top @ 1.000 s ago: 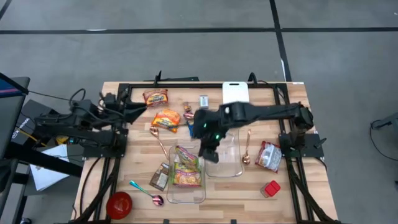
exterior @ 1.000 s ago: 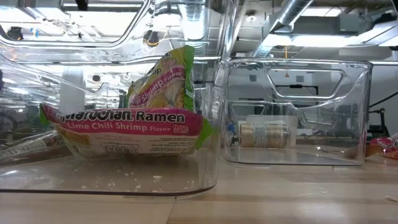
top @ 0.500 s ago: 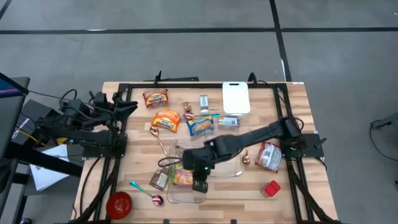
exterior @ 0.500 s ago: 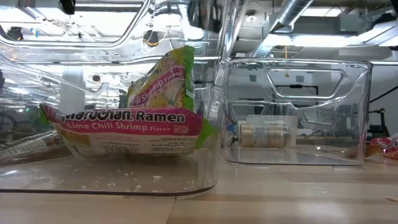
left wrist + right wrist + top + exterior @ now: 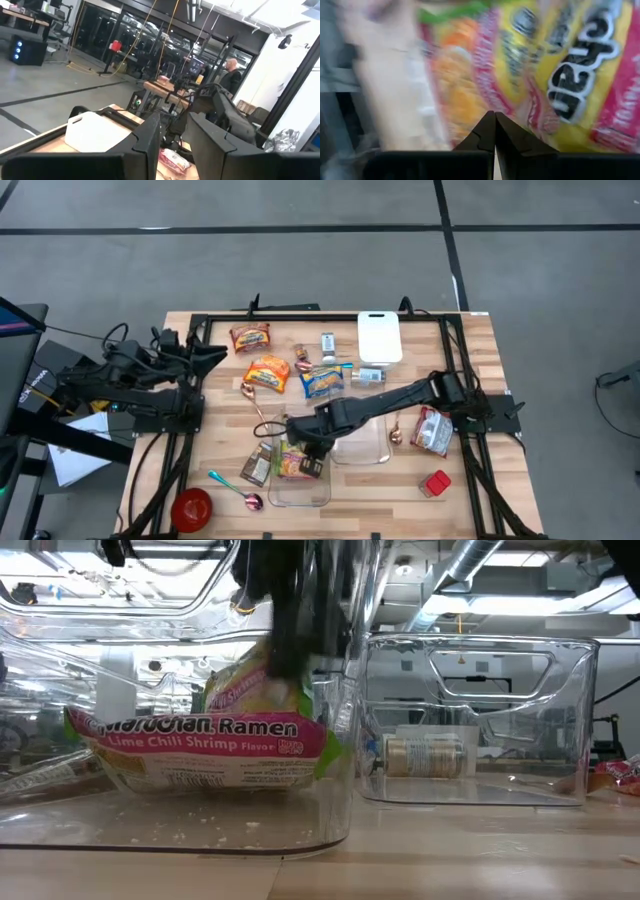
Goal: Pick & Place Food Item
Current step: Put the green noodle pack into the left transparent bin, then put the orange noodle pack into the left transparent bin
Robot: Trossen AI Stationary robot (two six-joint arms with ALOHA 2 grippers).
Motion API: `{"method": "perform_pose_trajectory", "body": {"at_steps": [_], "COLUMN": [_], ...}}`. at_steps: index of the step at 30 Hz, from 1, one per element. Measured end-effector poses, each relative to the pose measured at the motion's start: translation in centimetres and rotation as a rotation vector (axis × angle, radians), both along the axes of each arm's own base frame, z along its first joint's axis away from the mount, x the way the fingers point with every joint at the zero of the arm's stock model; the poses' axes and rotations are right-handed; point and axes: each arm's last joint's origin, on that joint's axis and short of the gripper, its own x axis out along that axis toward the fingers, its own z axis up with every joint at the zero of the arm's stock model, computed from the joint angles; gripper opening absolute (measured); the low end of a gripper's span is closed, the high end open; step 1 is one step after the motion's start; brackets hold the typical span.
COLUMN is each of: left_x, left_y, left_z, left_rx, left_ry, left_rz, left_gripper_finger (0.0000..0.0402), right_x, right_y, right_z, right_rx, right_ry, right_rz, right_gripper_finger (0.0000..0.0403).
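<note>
Two ramen packs lie in a clear bin near the table's front. The lower pack lies tilted on the bin's floor. The upper pack leans on it, standing up behind it. My right gripper is shut and reaches steeply down into the bin; its tips are at the upper pack's top. The right wrist view shows the shut tips just over a pack's printed face. My left gripper waits at the table's left edge, held level above the table, open and empty. My right gripper points steeply down at the top part of the upper ramen pack, its fingers shut with nothing between them. The gripper's own dark body covers the place where they meet. I cannot tell whether the tips touch the pack.
A second clear container stands right of the bin. Other packs, a white board, spoons, a red bowl and a red block lie around. A person stands beyond the table.
My right gripper has swung from over the second container toward the table's near edge, then a little left over the bin. It has sunk steeply, staying shut. In the low view it has come down from above to the upper pack's top. The lower pack has kept its place.
</note>
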Motion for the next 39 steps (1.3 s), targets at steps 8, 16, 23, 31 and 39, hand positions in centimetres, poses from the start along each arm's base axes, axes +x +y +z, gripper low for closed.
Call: {"method": "perform_pose_trajectory", "body": {"at_steps": [8,16,23,31,39], "left_x": [0.6,0.9,0.9,0.9,0.9], "left_y": [0.0,-0.1,-0.1,-0.1,-0.1], "left_z": [-0.1,-0.2,-0.2,-0.2,-0.3], "left_rx": [0.002,0.0,-0.001,-0.017,-0.015], "left_ry": [0.024,0.037,0.036,0.031,0.04], "left_rz": [0.0,-0.001,-0.001,-0.009,-0.023], "left_gripper_finger": [0.0092,0.0092,0.0092,0.0092,0.0092], "right_x": [-0.3,-0.2,-0.2,-0.5,-4.3], "right_y": [-0.9,-1.9,-2.0,-1.1,0.8], "right_z": [0.4,0.6,0.6,1.2,9.9], "right_rx": [-0.109,-0.189,-0.256,-0.288,-0.399], "right_ry": [0.011,-0.013,-0.021,-0.04,-0.291], "right_rz": [-0.075,-0.135,-0.178,-0.188,-0.294], "right_gripper_finger": [0.0,0.0,0.0,0.0,0.0]}}
